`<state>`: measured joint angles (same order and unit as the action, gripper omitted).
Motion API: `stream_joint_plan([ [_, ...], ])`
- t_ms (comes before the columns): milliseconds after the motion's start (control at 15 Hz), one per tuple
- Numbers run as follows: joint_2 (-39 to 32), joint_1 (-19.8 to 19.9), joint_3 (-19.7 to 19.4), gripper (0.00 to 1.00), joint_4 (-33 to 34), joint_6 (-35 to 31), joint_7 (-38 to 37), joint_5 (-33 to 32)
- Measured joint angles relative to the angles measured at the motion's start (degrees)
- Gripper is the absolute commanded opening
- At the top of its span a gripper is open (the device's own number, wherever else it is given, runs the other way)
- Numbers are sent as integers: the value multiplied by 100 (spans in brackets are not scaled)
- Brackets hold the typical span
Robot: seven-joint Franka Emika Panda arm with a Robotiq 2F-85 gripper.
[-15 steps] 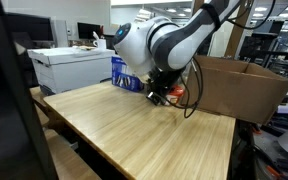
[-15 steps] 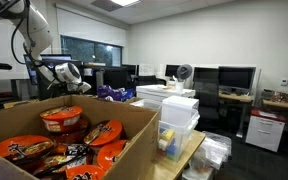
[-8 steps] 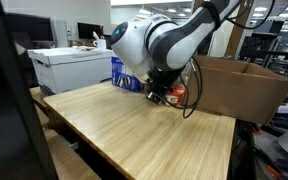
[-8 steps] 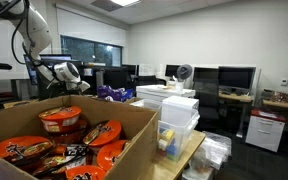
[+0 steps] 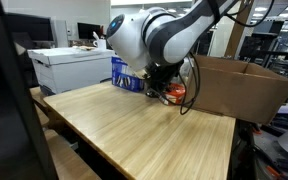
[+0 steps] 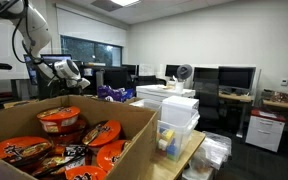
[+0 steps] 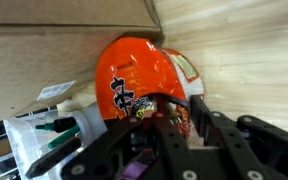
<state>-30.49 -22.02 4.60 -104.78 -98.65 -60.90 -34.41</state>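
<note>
In the wrist view my gripper (image 7: 176,118) has its black fingers (image 7: 196,92) pressed onto the lower edge of an orange instant-noodle bowl (image 7: 144,65) with black lettering. The bowl lies on the wooden table (image 7: 254,45) against a cardboard box wall (image 7: 64,15). In an exterior view the gripper (image 5: 161,96) points down at the far table edge, the orange bowl (image 5: 177,93) just beside it, close to the big cardboard box (image 5: 239,85). From the opposite side the gripper (image 6: 70,74) hangs behind the box (image 6: 134,128); the held bowl is hidden there.
The cardboard box holds several orange noodle bowls (image 6: 69,122). A blue bag (image 5: 125,76) lies behind the arm; a clear plastic bin with markers (image 7: 49,135) sits beside the bowl. A white storage box (image 5: 69,65) and stacked plastic drawers (image 6: 179,115) stand nearby.
The fingers have closed from wide apart onto the orange bowl. The arm has shifted slightly upward and to the left.
</note>
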Motion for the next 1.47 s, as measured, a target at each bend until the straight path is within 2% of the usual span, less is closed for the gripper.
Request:
stream_joint_plan([
  [600,66,90,67,4,18,-135,272,86],
  [1467,197,267,123,4,-277,-1499,999,669],
])
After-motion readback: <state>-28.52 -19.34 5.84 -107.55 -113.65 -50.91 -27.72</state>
